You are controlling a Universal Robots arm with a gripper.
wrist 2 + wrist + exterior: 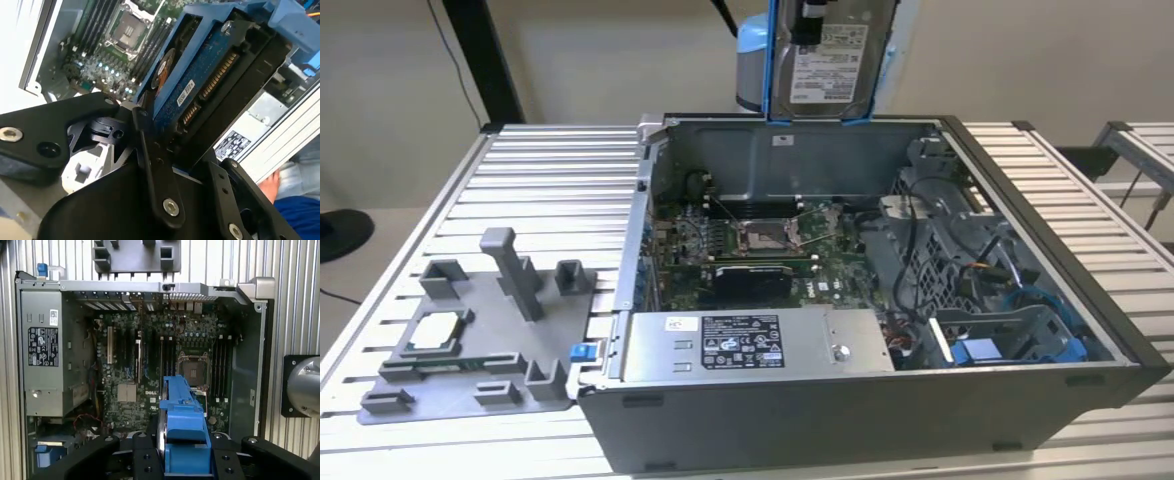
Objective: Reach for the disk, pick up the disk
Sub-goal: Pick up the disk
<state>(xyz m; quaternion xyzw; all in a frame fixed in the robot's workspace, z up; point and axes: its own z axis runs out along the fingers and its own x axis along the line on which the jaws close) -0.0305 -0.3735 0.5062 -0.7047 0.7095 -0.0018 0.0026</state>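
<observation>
The disk, a silver drive with a white label in a blue bracket, hangs upright above the back wall of the open computer case. My gripper is shut on its upper end. In the first wrist view the blue bracket edge of the disk sits between my black fingers, high over the motherboard. In the second wrist view the disk shows its blue circuit board and connector, clamped by the gripper.
Inside the case lie the motherboard with its CPU socket, the power supply and a blue bay. A grey fixture plate holding a small silver chip lies at the exterior view's left on the slatted table.
</observation>
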